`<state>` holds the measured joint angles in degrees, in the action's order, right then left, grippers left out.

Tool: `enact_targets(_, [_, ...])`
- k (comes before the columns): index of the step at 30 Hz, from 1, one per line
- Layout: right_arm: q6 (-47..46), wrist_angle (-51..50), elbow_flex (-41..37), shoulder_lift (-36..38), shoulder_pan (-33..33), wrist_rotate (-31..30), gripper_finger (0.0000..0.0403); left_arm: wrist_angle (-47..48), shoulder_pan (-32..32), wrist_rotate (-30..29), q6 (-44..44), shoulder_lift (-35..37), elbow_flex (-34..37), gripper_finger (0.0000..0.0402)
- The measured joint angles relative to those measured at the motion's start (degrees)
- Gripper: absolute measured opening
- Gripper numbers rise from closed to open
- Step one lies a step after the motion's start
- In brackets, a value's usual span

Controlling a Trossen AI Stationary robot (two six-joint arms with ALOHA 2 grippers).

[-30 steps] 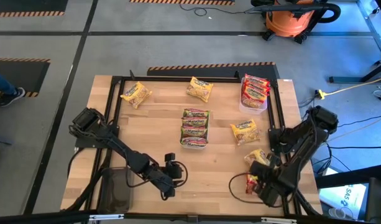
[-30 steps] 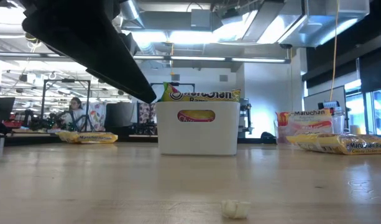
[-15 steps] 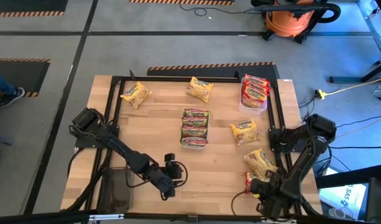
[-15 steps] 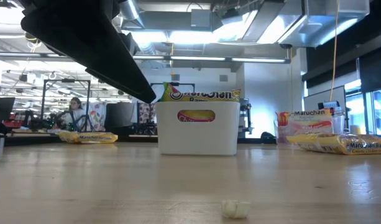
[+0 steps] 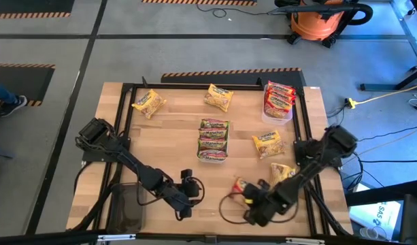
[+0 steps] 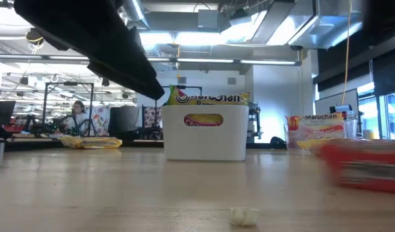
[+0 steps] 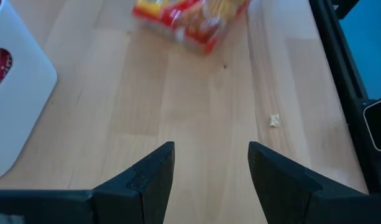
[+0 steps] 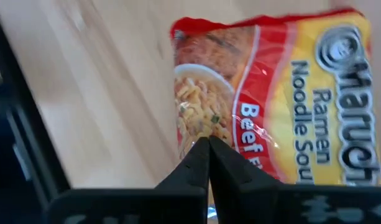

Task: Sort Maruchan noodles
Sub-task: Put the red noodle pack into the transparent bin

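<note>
My right gripper (image 5: 251, 195) is near the table's near edge, right of centre, shut on a red Maruchan beef packet (image 8: 271, 99), which also shows in the high view (image 5: 241, 185) and blurred in the low view (image 6: 365, 164). My left gripper (image 5: 193, 186) is open and empty (image 7: 212, 163) just left of it, its fingers pointing toward the packet (image 7: 190, 18). Green packets lie in a white tray (image 5: 213, 155) at the table's middle. Red packets lie in a clear tray (image 5: 264, 114) at the far right. Several yellow packets lie flat on the table, one (image 5: 283, 171) beside my right arm. My right gripper pinches the red packet's edge (image 8: 193, 127) between its two shut fingers. The packet stretches away in front of the fingers, printed face up. Whether it is clear of the table I cannot tell.
A dark tray (image 5: 130, 207) sits at the near left corner under my left arm. Yellow packets lie at the far left (image 5: 148, 102), far middle (image 5: 218, 96) and right of the white tray (image 5: 268, 143). A small crumb (image 6: 243, 216) lies on the wood near the front.
My right gripper has gone toward the table's left edge along the near side, carrying the red packet from the near right corner to right of centre. The yellow packet that the arm partly covered is still partly covered. My left arm has kept still.
</note>
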<state>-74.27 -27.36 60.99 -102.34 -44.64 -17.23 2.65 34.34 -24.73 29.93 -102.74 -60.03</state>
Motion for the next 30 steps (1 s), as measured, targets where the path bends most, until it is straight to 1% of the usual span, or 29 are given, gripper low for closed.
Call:
enact_targets(5, [13.1,11.2,0.1,-3.2,5.9,0.6,0.0001,-1.2,0.0,0.0,0.0,0.0,0.0,0.0199])
enact_targets(9, [23.0,18.8,-0.1,-3.8,9.1,1.0,0.0001,-3.5,0.0,0.0,0.0,0.0,0.0,0.0199])
enact_targets(12, [27.9,18.9,0.5,-1.1,9.7,2.0,0.0001,-5.2,0.0,-0.1,-0.1,0.0,0.0,0.0199])
enact_targets(13, [28.4,17.6,0.6,0.5,9.6,2.4,0.0001,-5.9,0.0,-0.2,-0.1,0.0,0.0,0.0199])
enact_targets(15, [28.7,11.8,0.6,4.0,9.3,1.7,0.0001,-7.9,-0.1,-0.3,-0.3,-0.6,0.0,0.0199])
enact_targets(18, [27.2,4.3,-0.5,9.2,8.9,-4.1,0.0001,-11.8,-0.1,-0.6,-2.0,-2.5,0.1,0.0199])
enact_targets(20, [26.5,3.0,-2.6,11.9,9.3,-7.0,0.0001,-15.2,-0.3,-1.0,-3.0,-4.0,0.1,0.0199])
enact_targets(21, [26.3,3.3,-3.8,12.6,10.0,-7.2,0.0001,-16.8,-0.5,-1.2,-3.1,-4.8,0.1,0.0199])
enact_targets(24, [24.8,3.2,-7.6,13.5,12.4,-5.0,0.0005,-20.0,-1.3,-1.6,-3.1,-7.2,0.1,0.0199])
enact_targets(26, [23.8,3.7,-9.5,13.5,14.6,-2.3,0.0022,-22.3,-1.9,-1.6,-3.1,-8.6,0.1,0.0199])
enact_targets(28, [23.6,4.7,-11.6,13.3,16.9,0.1,0.0052,-24.3,-2.5,-1.6,-3.1,-9.9,0.1,0.0199])
enact_targets(30, [23.7,9.0,-13.9,13.0,19.2,2.9,0.0092,-25.2,-3.0,-1.6,-3.0,-11.2,0.0,0.0199])
